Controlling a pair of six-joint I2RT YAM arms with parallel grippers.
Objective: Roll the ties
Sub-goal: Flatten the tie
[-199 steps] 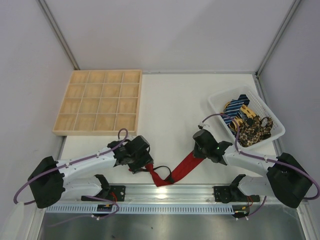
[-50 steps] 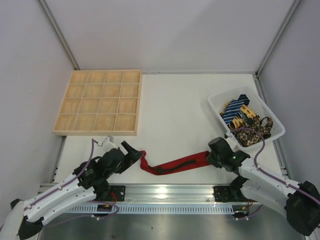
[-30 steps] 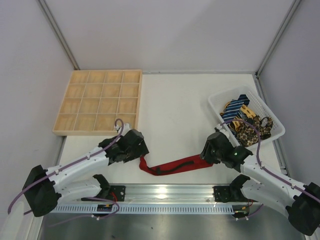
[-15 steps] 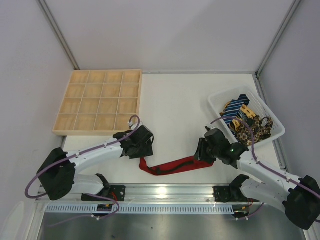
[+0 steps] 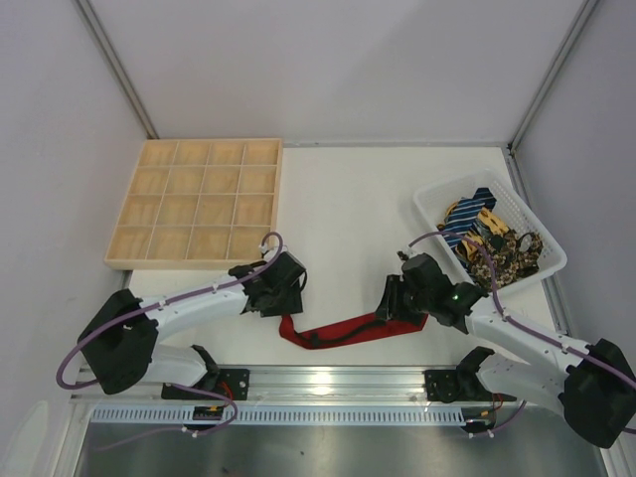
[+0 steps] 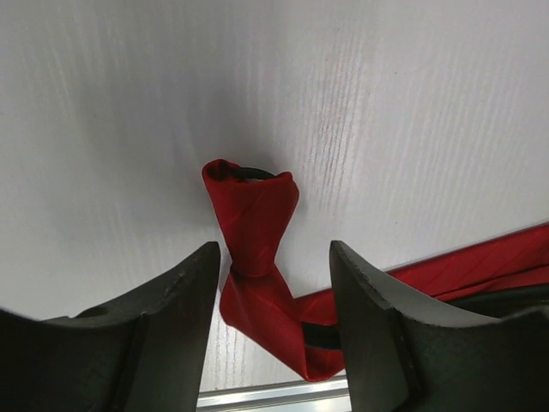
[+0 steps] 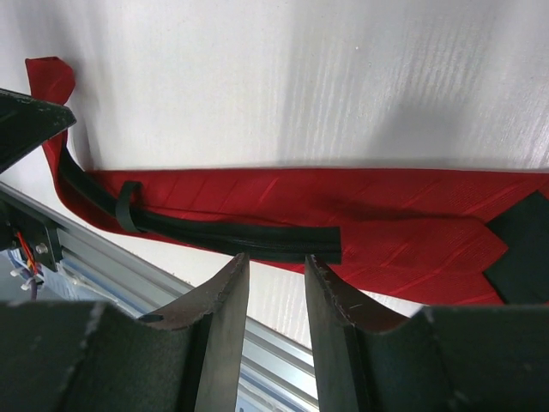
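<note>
The long plain red fabric tie [image 5: 343, 328] lies along the white table's [image 5: 348, 209] near edge. Left claw [image 6: 274, 283] straddles its folded end, jaws apart; right claw [image 7: 274, 283] hovers narrow-gapped, empty, over its wide end.

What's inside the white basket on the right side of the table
The basket holds a heap of ties: navy striped, mustard yellow and brown speckled. Whatever lies beneath that heap is covered, and the right arm's cable crosses in front of it.
</note>
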